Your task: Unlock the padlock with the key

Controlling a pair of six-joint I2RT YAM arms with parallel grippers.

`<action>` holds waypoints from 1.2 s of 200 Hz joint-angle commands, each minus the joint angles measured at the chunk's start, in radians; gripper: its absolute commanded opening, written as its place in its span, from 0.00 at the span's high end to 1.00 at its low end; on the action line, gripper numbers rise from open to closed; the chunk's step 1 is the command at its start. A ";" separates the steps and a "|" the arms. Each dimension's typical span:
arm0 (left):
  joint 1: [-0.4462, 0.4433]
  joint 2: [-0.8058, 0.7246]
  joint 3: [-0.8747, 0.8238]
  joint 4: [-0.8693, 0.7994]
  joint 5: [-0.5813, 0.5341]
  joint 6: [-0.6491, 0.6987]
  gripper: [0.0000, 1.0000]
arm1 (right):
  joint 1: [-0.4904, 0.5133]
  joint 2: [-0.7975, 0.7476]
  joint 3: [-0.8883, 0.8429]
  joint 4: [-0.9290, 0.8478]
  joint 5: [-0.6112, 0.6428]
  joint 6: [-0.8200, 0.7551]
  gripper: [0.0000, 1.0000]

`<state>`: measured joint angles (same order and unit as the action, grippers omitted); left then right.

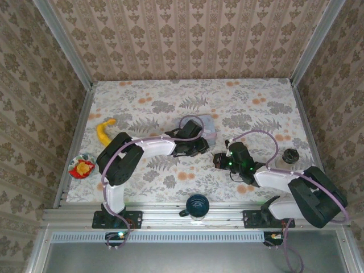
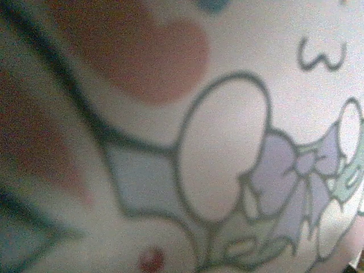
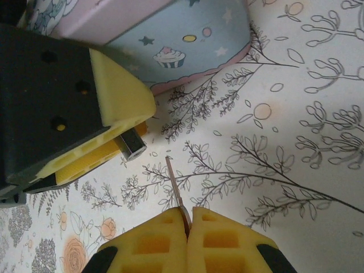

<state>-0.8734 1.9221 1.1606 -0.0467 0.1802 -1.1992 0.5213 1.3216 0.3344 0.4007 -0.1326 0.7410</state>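
Note:
The padlock (image 3: 132,145) is a small dark body with a metal end, poking out between the yellow pads (image 3: 122,96) of my left gripper (image 1: 199,149), which is shut on it just above the table. My right gripper (image 3: 189,211) is shut on the key (image 3: 176,190). Its thin brownish blade points up toward the padlock's end, and a short gap separates the tip from the lock. In the top view the right gripper (image 1: 218,160) faces the left one near the table's middle.
The pale blue cartoon tin (image 3: 187,45) lies right behind the left gripper, and its blurred print (image 2: 222,153) sits close before the left wrist camera. A banana (image 1: 104,132) and a small dish (image 1: 82,166) are at the left. A blue cup (image 1: 197,205) stands at the near edge, and a dark round object (image 1: 291,156) sits at the right.

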 commanded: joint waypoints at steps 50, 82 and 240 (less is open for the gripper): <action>0.016 -0.005 -0.029 0.048 0.104 -0.114 0.97 | 0.009 0.058 -0.037 0.190 0.013 -0.005 1.00; 0.016 0.003 -0.026 0.053 0.111 -0.121 0.97 | 0.009 0.057 -0.030 0.185 0.016 -0.008 1.00; 0.016 0.028 -0.040 0.093 0.143 -0.154 0.97 | 0.011 0.115 -0.010 0.257 0.016 -0.005 1.00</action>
<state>-0.8619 1.9221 1.1450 0.0582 0.2142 -1.2724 0.5266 1.4357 0.3103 0.6102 -0.1318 0.7403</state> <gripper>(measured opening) 0.310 0.062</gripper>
